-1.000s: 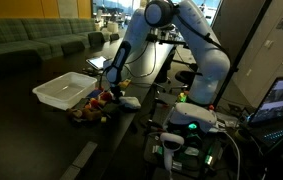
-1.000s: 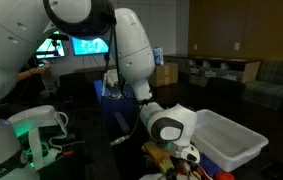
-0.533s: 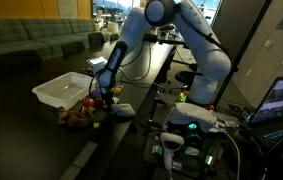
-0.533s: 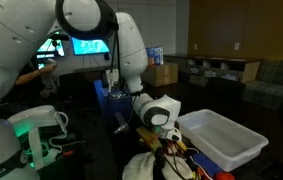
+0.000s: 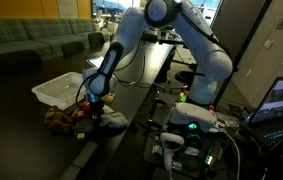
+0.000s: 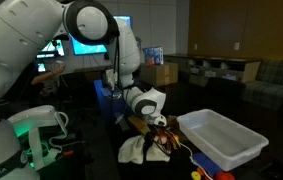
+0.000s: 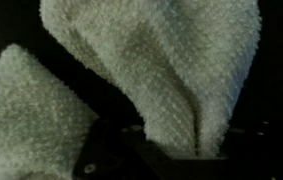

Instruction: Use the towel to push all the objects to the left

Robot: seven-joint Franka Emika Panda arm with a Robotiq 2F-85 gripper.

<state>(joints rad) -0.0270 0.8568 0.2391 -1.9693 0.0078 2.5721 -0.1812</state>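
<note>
Towel (image 5: 111, 121) clamped in closed gripper (image 5: 96, 108), draped onto tabletop. Objects (image 5: 63, 116) clustered just beside towel, between it and tray (image 5: 43, 92); sweep judged needed that way.

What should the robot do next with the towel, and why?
Probably push the towel sideways into the toys. The tool is shut on the towel, which hangs low right beside the toys. They lie bunched close to the white tray, so a short sweep should move them together.
</note>
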